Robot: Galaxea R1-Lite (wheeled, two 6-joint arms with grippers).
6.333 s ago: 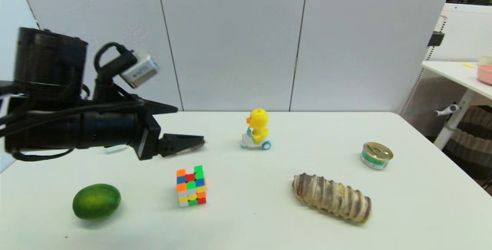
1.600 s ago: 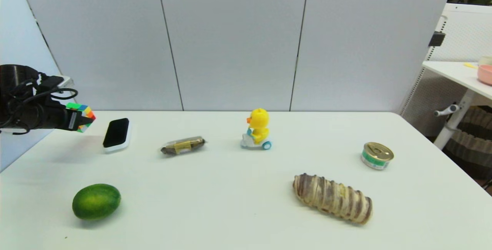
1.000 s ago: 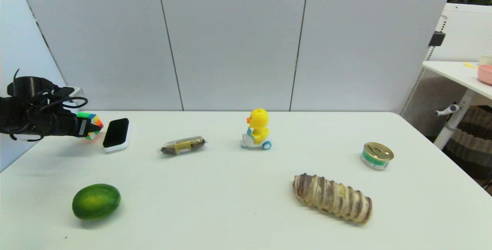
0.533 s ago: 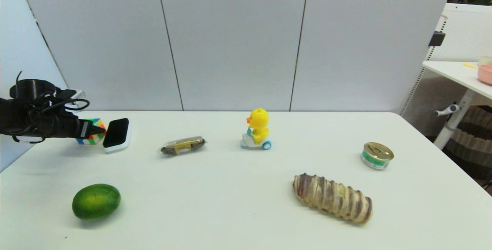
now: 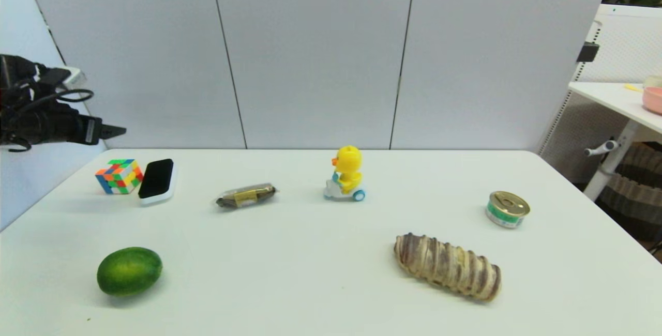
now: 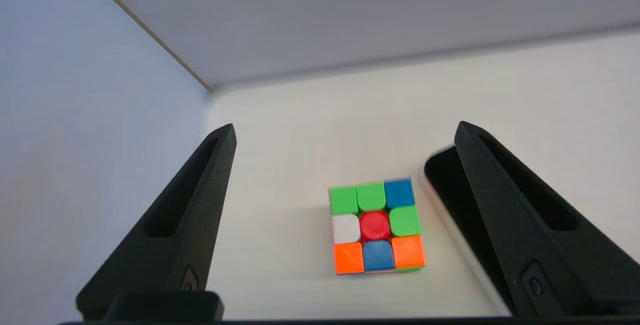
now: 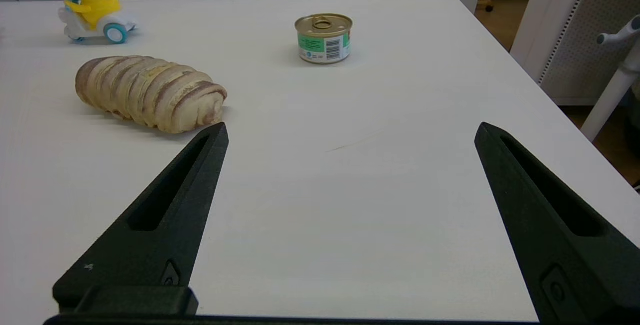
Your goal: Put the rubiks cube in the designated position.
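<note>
White laminate covers the table (image 5: 331, 253), and from the head view the small scrambled rubiks cube (image 5: 119, 176) with its bright red, orange, green, blue and yellow squares sits on it at the far left corner, just beside a flat black device in a white frame (image 5: 156, 180). Above and to the left of it the left gripper (image 5: 106, 131) hangs in the air, clear of the cube and holding nothing. Further along the table lie a small clear-wrapped brown snack (image 5: 245, 195), a yellow toy duck on a white scooter (image 5: 345, 173), a short round tin can with a green label (image 5: 507, 209), a long brown-and-cream striped bread roll (image 5: 447, 266) and, near the front left, an oval green fruit (image 5: 129, 270). From the left wrist view, the black fingers (image 6: 180, 225) are spread wide with the cube (image 6: 376, 226) resting on the table below and between them, its top face showing a red centre; the black device (image 6: 450, 185) lies right next to it, partly behind one finger. From the right wrist view, the right gripper (image 7: 350, 135) is also spread wide and empty, low over bare table at the right side, with the bread roll (image 7: 150, 92), the tin can (image 7: 323, 38) and the toy duck (image 7: 87, 5) beyond it.
</note>
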